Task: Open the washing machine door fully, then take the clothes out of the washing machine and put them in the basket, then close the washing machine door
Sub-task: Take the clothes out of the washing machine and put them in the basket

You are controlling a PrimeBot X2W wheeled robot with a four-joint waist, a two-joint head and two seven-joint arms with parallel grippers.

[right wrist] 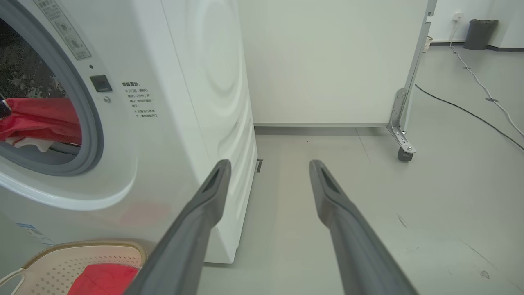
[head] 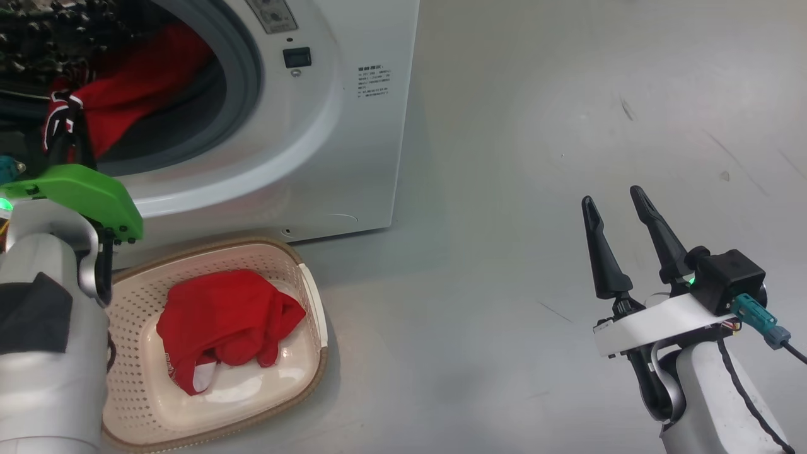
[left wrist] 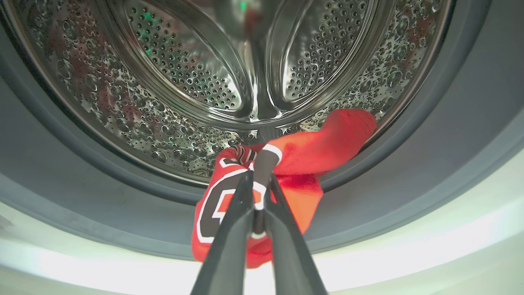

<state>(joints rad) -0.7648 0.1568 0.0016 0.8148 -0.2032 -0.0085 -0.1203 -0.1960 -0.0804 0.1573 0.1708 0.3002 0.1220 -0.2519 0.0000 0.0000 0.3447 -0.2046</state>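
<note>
floor: smooth grey, scuffed | partition: white panel on a caster | cable: black, across floor | bin: dark, by far wall

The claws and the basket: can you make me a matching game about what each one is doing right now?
Column one:
1. left claw
2. right claw
3. basket

Column two:
A. open, holding nothing
B. has a crumpled jersey lying in it
C. shut on a numbered jersey at the mouth of the drum

Pairs: 1-C, 2-A, 3-B
</note>
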